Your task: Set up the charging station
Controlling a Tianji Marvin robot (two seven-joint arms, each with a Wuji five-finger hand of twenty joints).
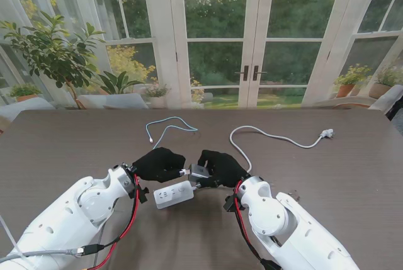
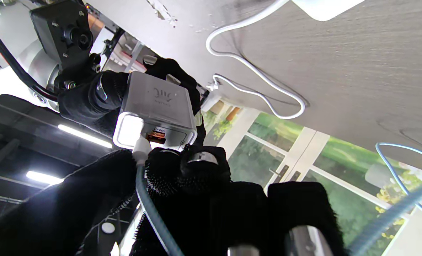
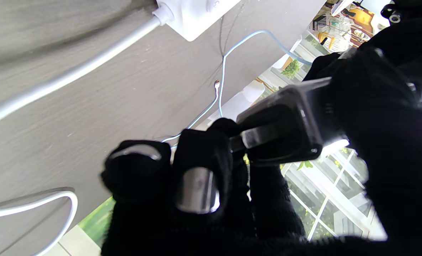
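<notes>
Both black-gloved hands meet just above the dark wood-grain table (image 1: 75,138), right over the white rectangular power strip (image 1: 174,194). The right hand (image 1: 221,167) is clamped around a silver boxy charger brick (image 2: 156,111), held up off the table. The left hand (image 1: 160,164) pinches the white plug end of a pale blue cable (image 2: 142,147) against the brick's port face. A white cord (image 1: 277,136) lies farther back on the table.
</notes>
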